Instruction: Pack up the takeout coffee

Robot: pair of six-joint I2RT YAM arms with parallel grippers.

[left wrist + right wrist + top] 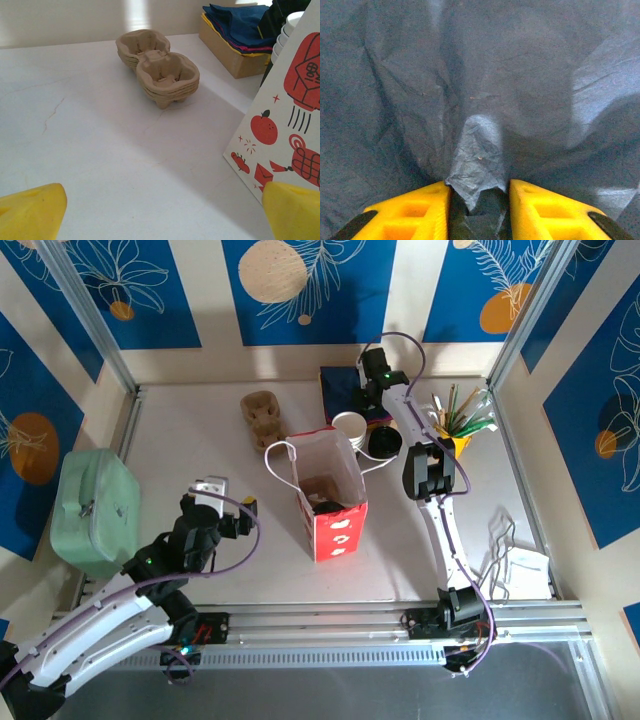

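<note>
**Napkin pinch coming at the back; coffee not placed for sure**

L to R. Mint-green soft case point(95, 510) at 9 o'clock of the bag: shut, contents hidden. My left claw point(161, 214) hangs spread wide, nothing in it, facing the stacked brown pulp cup carriers point(262, 417) at 11.

Centre: red-and-white printed paper bag point(335, 532), mouth open. Inside are a brown insert and a dark shape point(335, 507) on the near side. That could be the lid of the lime-green takeout coffee cup; can't tell.

At 1 o'clock: stack of white lidless cups point(350, 424), w/ loose black lids point(384, 443) beside.

My right claw point(480, 205) is still part open around a fold of dark blue paper napkin point(480, 100).

Step, I reckon: adding a napkin. Next: lift one sheet clean, carry it toward 7 o'clock, drop into the bag mouth.
</note>
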